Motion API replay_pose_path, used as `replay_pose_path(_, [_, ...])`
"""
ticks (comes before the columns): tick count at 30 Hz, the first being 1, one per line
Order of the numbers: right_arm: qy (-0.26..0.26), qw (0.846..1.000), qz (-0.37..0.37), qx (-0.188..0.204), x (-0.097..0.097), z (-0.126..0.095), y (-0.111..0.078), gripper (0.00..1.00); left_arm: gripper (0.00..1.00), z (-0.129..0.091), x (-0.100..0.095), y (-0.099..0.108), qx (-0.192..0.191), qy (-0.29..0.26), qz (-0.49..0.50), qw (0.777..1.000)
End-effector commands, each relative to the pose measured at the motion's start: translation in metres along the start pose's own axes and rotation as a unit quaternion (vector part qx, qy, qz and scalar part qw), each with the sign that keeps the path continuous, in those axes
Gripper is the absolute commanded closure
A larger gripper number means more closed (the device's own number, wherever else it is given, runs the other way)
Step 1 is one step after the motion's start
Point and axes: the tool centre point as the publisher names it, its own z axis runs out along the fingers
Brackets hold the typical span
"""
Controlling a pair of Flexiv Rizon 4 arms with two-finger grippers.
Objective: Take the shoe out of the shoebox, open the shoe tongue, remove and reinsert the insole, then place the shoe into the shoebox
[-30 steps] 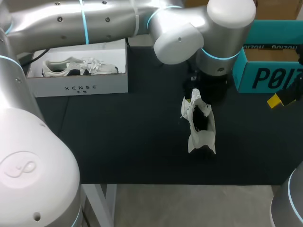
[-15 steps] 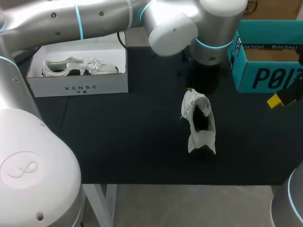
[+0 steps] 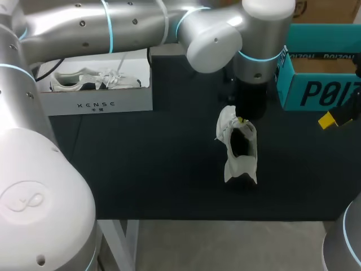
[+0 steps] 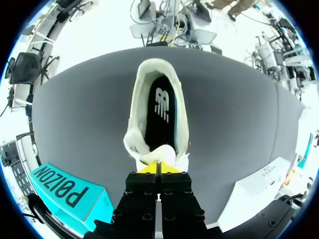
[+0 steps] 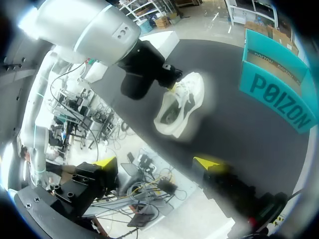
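A white shoe stands right of centre on the black counter, the left pincer at its far end; a white shoebox sits far left.

The bench has a flat black top, and three things lie directly on it. A white shoe stands on its sole just ahead of and under the left claw, tongue end at the claw's tips and heel pointing away, with bare bench all round it. An open teal box stands close beside that claw on one side, and a white shoebox stands well apart from it on the other.
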Motion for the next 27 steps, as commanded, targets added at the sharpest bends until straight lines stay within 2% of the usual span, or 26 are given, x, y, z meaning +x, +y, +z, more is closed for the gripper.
replay_pose_path(1, [-0.001,1.000,0.001,0.001,0.000,0.000,0.000,0.00,1.00,0.016,0.008,-0.031,0.011,-0.017,-0.013,1.000])
replay_pose_path(5, [-0.001,1.000,0.001,0.001,0.000,0.000,0.000,0.00,1.00,0.025,0.014,-0.052,0.036,-0.030,-0.035,0.998])
replay_pose_path(9, [-0.001,1.000,0.001,0.001,0.000,0.000,0.000,0.00,1.00,0.026,0.017,-0.053,0.040,-0.030,-0.043,0.998])
replay_pose_path(12, [-0.001,1.000,0.001,0.001,0.000,0.000,0.000,0.00,1.00,0.015,0.019,-0.048,0.030,-0.032,-0.056,0.997])
replay_pose_path(17, [-0.001,1.000,0.001,0.001,0.000,0.000,0.000,0.00,1.00,-0.013,0.019,-0.045,0.039,-0.044,-0.110,0.992])
replay_pose_path(19, [-0.001,1.000,0.001,0.001,0.000,0.000,0.000,0.00,1.00,-0.021,0.017,-0.051,0.054,-0.074,-0.123,0.988])
replay_pose_path(24, [-0.001,1.000,0.001,0.001,0.000,0.000,0.000,0.00,1.00,-0.026,0.026,-0.078,0.097,-0.090,-0.191,0.973])
replay_pose_path(25, [-0.001,1.000,0.001,0.001,0.000,0.000,0.000,0.00,0.94,-0.027,0.028,-0.083,0.112,-0.099,-0.200,0.968])
replay_pose_path(26, [-0.001,1.000,0.001,0.001,0.000,0.000,0.000,0.00,0.49,-0.029,0.029,-0.089,0.130,-0.106,-0.207,0.964])
replay_pose_path(27, [-0.001,1.000,0.001,0.001,0.000,0.000,0.000,0.00,0.00,-0.029,0.029,-0.089,0.130,-0.106,-0.207,0.964])
